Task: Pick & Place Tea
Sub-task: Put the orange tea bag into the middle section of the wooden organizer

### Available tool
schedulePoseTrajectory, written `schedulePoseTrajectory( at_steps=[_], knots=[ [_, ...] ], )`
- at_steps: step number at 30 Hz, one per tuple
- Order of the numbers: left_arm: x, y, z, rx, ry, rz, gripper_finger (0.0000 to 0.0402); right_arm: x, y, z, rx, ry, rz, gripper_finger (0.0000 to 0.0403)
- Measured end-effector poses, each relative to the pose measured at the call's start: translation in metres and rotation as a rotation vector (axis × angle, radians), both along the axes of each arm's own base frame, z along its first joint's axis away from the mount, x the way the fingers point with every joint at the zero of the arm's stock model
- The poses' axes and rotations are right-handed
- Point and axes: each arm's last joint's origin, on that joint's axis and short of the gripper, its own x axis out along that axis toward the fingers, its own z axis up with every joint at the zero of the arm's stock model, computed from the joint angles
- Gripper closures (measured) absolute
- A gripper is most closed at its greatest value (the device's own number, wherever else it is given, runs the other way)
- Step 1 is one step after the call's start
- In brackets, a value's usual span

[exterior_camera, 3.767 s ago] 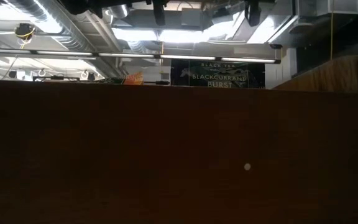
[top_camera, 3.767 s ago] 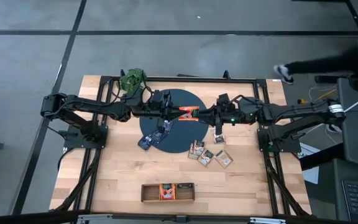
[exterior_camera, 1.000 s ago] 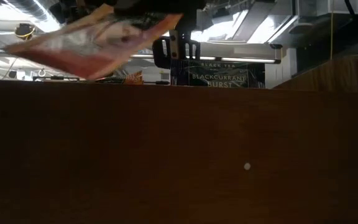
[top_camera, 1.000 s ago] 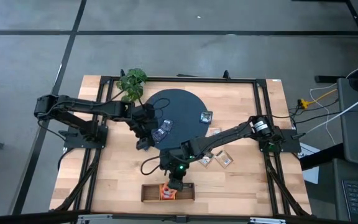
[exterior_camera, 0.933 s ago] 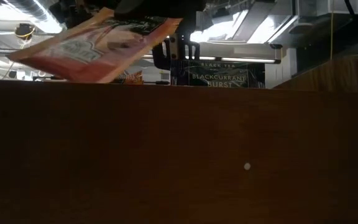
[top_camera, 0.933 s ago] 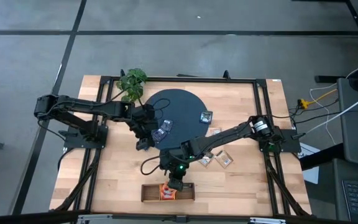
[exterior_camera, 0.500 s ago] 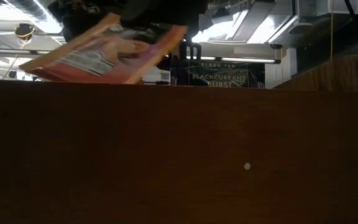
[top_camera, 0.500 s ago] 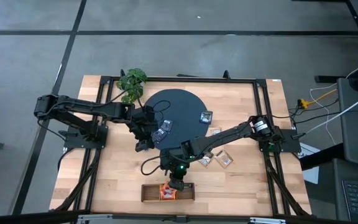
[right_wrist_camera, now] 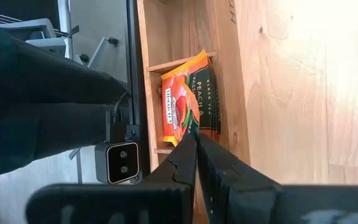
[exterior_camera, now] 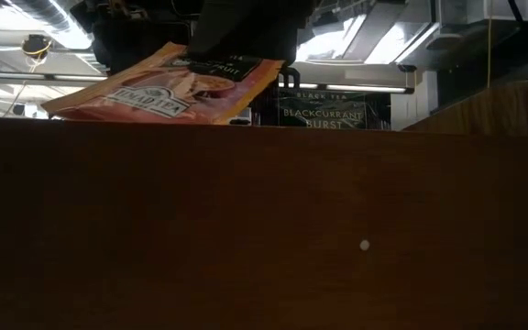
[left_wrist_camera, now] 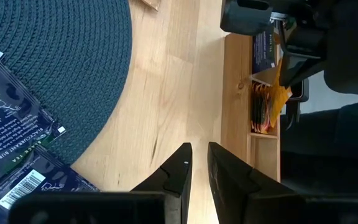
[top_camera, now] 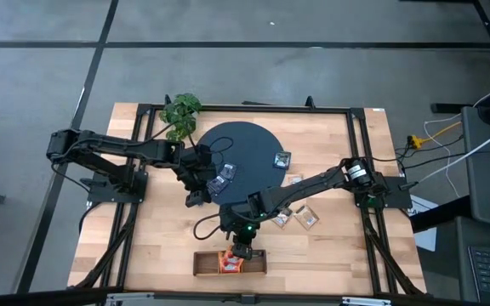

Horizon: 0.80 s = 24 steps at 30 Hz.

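The right arm stretches from its base at the table's right edge diagonally toward the near edge, its gripper (top_camera: 240, 252) pointing down with its 2 fingers (right_wrist_camera: 185, 155) pinched together. The left arm reaches in from the left edge, elbow bent, its gripper (top_camera: 196, 197) hanging low over the table, fingers (left_wrist_camera: 178, 174) nearly closed with a narrow gap.

Read on tea sachets only.
"PEACH" printed on orange sachet (right_wrist_camera: 188, 114); "BLACKCURRANT BURST TEA" on blue sachet (left_wrist_camera: 8, 121); "BLACKCURRANT BURST" on dark sachet (exterior_camera: 324, 111).
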Motion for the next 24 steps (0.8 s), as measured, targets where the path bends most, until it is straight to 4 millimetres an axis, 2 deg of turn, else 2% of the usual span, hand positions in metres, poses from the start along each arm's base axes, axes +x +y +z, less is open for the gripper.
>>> schedulePoseTrajectory(
  at_steps=[5,15,24],
  knots=[
    [0.0,0.0001,0.0,0.0,0.0,0.0,0.0355,0.0,-0.0002,-0.0001,0.0,0.001,-0.002,0.0377],
    [0.0,0.0001,0.0,0.0,0.0,0.001,0.0355,0.0008,-0.0006,-0.0001,-0.017,-0.01,-0.016,0.031],
    [0.0,-0.0001,0.0,-0.013,0.009,0.015,0.0355,0.0007,-0.0005,0.0052,-0.011,-0.036,-0.013,0.0307]
  ],
)
